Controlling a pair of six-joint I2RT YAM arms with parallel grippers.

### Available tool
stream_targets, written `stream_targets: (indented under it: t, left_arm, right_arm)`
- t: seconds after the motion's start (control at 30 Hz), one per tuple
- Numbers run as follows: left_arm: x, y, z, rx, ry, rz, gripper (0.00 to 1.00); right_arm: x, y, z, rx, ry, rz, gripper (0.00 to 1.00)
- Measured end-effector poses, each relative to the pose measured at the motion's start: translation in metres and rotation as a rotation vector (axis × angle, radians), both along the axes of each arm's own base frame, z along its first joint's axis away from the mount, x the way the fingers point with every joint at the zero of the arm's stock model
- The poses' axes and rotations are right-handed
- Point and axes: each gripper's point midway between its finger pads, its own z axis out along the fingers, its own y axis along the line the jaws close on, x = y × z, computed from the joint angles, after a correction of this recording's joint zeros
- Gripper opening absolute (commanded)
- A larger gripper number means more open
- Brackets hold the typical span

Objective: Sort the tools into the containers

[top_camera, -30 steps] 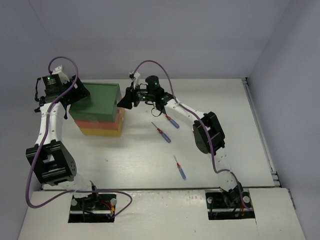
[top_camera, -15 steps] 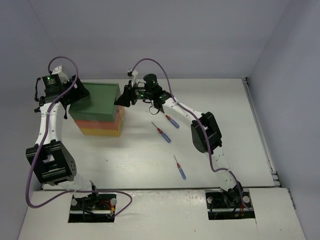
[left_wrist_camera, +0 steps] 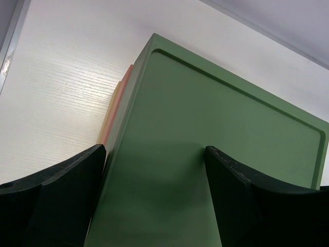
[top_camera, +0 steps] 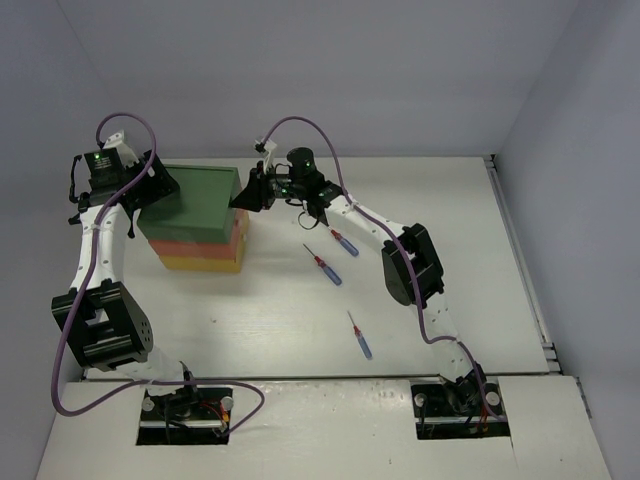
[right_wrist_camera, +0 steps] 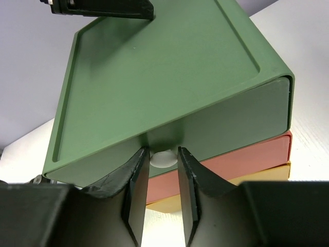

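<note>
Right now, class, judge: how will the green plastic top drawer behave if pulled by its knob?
The green plastic top drawer looks rigid, so it likely slides without flexing. Its small white knob looks smooth and shallow; the right gripper pinching it might slip.

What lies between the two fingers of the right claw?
The white knob on the front of the green drawer, shown in the right wrist view.

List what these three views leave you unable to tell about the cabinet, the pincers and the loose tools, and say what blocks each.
1. Drawer contents, every view: the green drawer, orange drawer and yellow drawer are shut, so their walls hide the insides.
2. Whether the right pincer truly clamps the white knob, right wrist view: its fingers flank it too closely to judge.
3. Tip shapes of the three screwdrivers, top view: too small.
</note>
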Motion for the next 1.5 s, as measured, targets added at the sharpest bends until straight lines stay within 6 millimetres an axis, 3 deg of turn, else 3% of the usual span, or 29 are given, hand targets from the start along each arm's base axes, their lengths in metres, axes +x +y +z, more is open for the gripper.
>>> stream_targets:
  t: [0.1, 0.23, 0.33, 0.4, 0.43, 0.47, 0.53, 0.7, 0.93, 1.13, 1.3, 1.5]
  left_arm:
    - [0.0, 0.0, 0.0, 0.0, 0.0, 0.0, 0.74]
    - [0.0, 0.0, 0.0, 0.0, 0.001, 0.0, 0.74]
    - [0.0, 0.0, 0.0, 0.0, 0.001, 0.001, 0.74]
    - [0.0, 0.0, 0.0, 0.0, 0.001, 0.001, 0.74]
    - [0.0, 0.0, 0.0, 0.0, 0.001, 0.001, 0.74]
    - [0.0, 0.0, 0.0, 0.0, 0.001, 0.0, 0.74]
    - [0.0, 0.0, 0.0, 0.0, 0.002, 0.001, 0.74]
    - [0.0, 0.0, 0.0, 0.0, 0.002, 0.001, 0.74]
    - [0.0, 0.0, 0.0, 0.0, 0.002, 0.001, 0.74]
    - [0.0, 0.0, 0.0, 0.0, 0.002, 0.001, 0.74]
    - [0.0, 0.0, 0.0, 0.0, 0.002, 0.001, 0.74]
    - [0.0, 0.0, 0.0, -0.001, 0.002, 0.001, 0.74]
  right_arm:
    - [0.001, 0.0, 0.0, -0.002, -0.001, -0.005, 0.07]
    - [0.003, -0.001, 0.001, 0.004, -0.01, -0.008, 0.0]
    - [0.004, -0.001, 0.003, 0.012, -0.021, -0.01, 0.0]
    - [0.005, -0.002, 0.003, 0.017, -0.026, -0.011, 0.12]
    - [0.004, -0.003, 0.003, 0.018, -0.029, -0.012, 0.28]
    - [0.004, -0.004, 0.003, 0.017, -0.031, -0.012, 0.36]
    - [0.001, -0.006, 0.001, 0.011, -0.028, -0.008, 0.45]
    - [-0.005, -0.008, -0.012, -0.015, 0.001, 0.009, 0.49]
    - [-0.01, -0.006, -0.014, -0.019, 0.008, 0.026, 0.49]
    - [-0.01, -0.004, -0.009, -0.009, 0.0, 0.037, 0.45]
    - [-0.008, 0.0, -0.001, 0.007, -0.014, 0.046, 0.32]
    - [-0.003, -0.001, -0.007, 0.004, -0.009, 0.042, 0.17]
